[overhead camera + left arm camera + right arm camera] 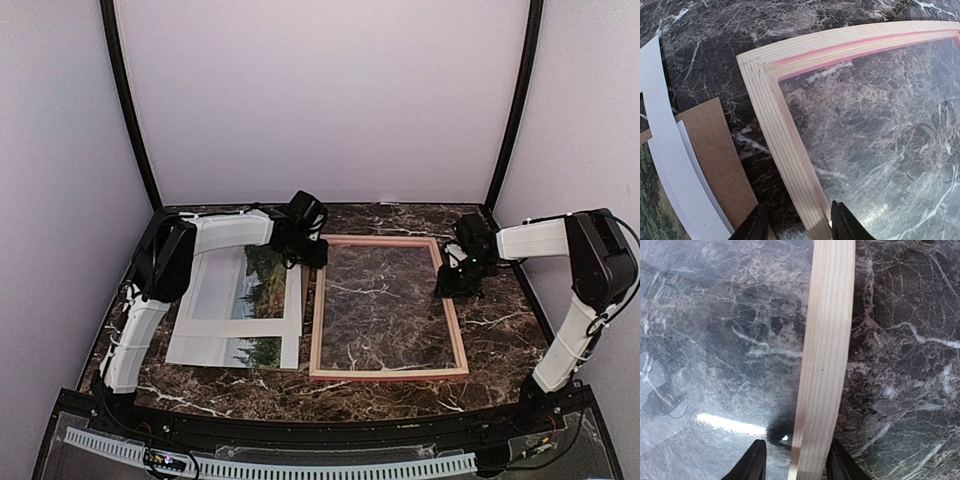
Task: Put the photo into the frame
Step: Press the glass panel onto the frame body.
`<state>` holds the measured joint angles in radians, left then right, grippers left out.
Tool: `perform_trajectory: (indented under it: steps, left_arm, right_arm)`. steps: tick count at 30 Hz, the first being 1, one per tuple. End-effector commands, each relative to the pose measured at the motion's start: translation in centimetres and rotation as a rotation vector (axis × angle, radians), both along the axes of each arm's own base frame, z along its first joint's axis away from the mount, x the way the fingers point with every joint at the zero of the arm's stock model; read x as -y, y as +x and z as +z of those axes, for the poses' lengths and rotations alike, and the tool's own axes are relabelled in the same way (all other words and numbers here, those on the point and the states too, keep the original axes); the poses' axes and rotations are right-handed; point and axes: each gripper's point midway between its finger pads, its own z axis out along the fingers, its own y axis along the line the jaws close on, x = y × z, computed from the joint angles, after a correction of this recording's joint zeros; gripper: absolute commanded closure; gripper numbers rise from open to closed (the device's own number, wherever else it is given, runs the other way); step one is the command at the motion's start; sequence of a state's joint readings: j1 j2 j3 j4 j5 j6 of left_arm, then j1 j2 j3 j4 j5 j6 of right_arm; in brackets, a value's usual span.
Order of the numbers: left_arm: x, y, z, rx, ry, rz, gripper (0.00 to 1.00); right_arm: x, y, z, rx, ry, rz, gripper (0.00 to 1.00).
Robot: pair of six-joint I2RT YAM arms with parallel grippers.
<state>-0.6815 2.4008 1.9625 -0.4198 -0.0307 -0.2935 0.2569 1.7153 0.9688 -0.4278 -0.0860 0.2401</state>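
Currently: one frame (390,372), pale back up on the table (500,330), holding one clear pane (385,305). One photo (262,290) lies just left of it, under one white mat (215,325), on one brown board (715,150). Left gripper (799,222) and right gripper (796,460) each sit half-open astride a frame rail, not clamped.

Photo (264,285) lies mostly under the mat (215,328); much of the landscape shows through its openings. Left arm (232,232) covers the mat's far edge. From above, the jaws of both grippers are lost under the wrists. In the wrist views, left gripper (797,224) and right gripper (796,462) show finger ends only, their bases cut by the lower edge. Each pair stands apart astride a frame (388,372) rail. Finger-to-rail contact: cannot tell. The rails run out of both wrist views. Board (715,150) partly under mat.
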Motion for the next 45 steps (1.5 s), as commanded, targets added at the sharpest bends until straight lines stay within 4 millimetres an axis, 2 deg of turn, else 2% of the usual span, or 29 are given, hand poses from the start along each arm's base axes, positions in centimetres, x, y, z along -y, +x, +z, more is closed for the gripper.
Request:
perform_trajectory:
  steps: [1, 14, 19, 24, 30, 34, 35, 36, 37, 40, 45]
  left_arm:
    - [-0.8, 0.7, 0.5, 0.028, 0.057, 0.03, 0.58]
    - [-0.9, -0.3, -1.7, 0.046, 0.206, 0.011, 0.6]
    - [-0.9, -0.7, -1.2, 0.027, 0.191, 0.023, 0.6]
    - [-0.2, -0.7, 1.5, 0.047, 0.122, 0.023, 0.56]
    - [0.7, -0.9, 5.5, 0.066, 0.024, 0.019, 0.46]
    - [0.6, -0.9, 7.8, 0.072, -0.045, 0.031, 0.42]
    - [0.6, -0.8, 8.9, 0.083, -0.069, 0.039, 0.41]
    - [0.5, -1.0, 9.1, 0.076, -0.079, 0.037, 0.4]
    - [0.4, -0.8, 10.2, 0.089, -0.104, 0.045, 0.39]
    - [-0.1, -0.9, 12.1, 0.097, -0.151, 0.053, 0.36]
    - [-2.9, -0.8, 15.5, 0.132, -0.186, 0.088, 0.34]
  right_arm:
    - [-0.4, 0.6, 0.2, 0.009, 0.027, 0.015, 0.58]
    - [-0.6, 0.5, 0.4, 0.007, 0.044, 0.018, 0.59]
    - [-0.4, 0.4, 0.5, 0.006, 0.033, 0.016, 0.62]
    - [-0.2, 0.3, 0.5, 0.008, 0.026, 0.012, 0.66]
    - [0.0, 0.1, 0.4, 0.01, 0.017, 0.013, 0.71]
    - [0.2, -0.1, 0.2, 0.004, 0.009, 0.014, 0.75]
    - [0.3, -0.2, 0.2, 0.004, 0.009, 0.014, 0.76]
    - [0.3, -0.2, 0.2, 0.003, 0.01, 0.013, 0.77]
    - [0.3, -0.3, 0.2, 0.001, 0.012, 0.014, 0.78]
    - [0.4, -0.7, 0.0, -0.013, 0.006, 0.009, 0.83]
    - [1.2, -1.4, -0.3, -0.034, -0.029, 0.005, 0.87]
